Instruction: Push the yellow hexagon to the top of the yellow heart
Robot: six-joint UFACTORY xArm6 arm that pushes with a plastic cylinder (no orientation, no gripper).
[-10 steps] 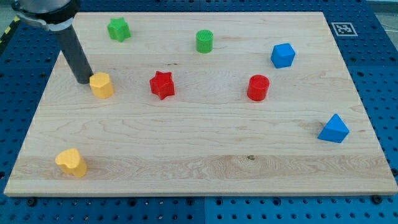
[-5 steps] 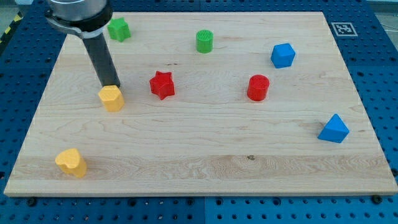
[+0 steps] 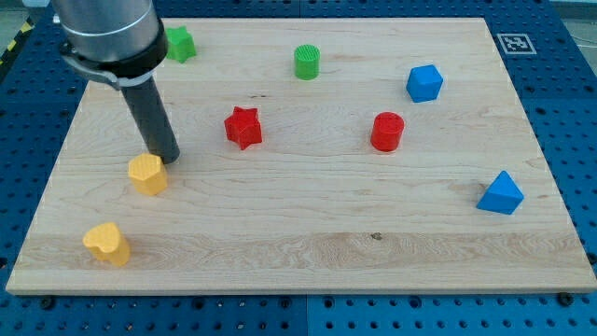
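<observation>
The yellow hexagon (image 3: 147, 175) lies on the wooden board at the view's left. My tip (image 3: 167, 156) touches its upper right edge. The rod rises from there up and to the left. The yellow heart (image 3: 105, 243) lies near the board's bottom left corner, below and to the left of the hexagon, about a block's width of board between them.
A red star (image 3: 242, 127) lies to the right of my tip. A green star (image 3: 180, 43) sits partly behind the arm at the top left. A green cylinder (image 3: 307, 62), a blue cube (image 3: 424, 82), a red cylinder (image 3: 387, 132) and a blue wedge (image 3: 501, 193) lie further right.
The rod swung from the hexagon's left over to its upper right. The hexagon first slid right and down, then down and left, closer to the yellow heart.
</observation>
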